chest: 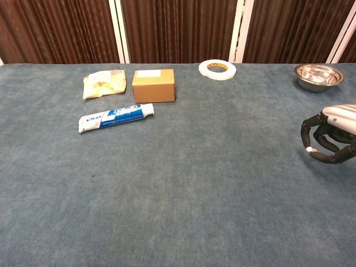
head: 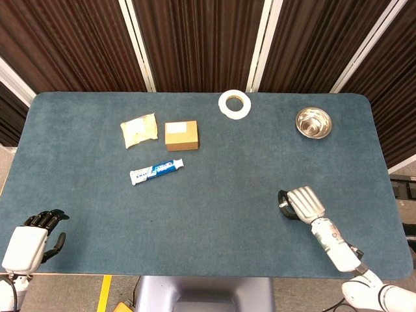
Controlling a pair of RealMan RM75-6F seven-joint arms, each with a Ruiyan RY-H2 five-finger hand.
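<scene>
Right hand (head: pixel 301 203) hovers lower right over the blue felt bench (head: pixel 214 214), fingers (chest: pixel 325 139) curled in on a small white object; nearest other thing, the small steel bowl (head: pixel 313 123), sits upper right, well apart. Left hand (head: pixel 29 242) rests off the lower-left edge, fingers loosely apart, empty. Judgement: keep the fingers curled in any reach toward the bowl.

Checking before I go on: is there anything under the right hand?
The right hand hovers over bare table, fingers curled downward with a small white object visible in them. The head view hides the spot beneath its palm; nearest is the steel bowl.

head view overhead, chest view low frontal, table (head: pixel 214 169) shared
</scene>
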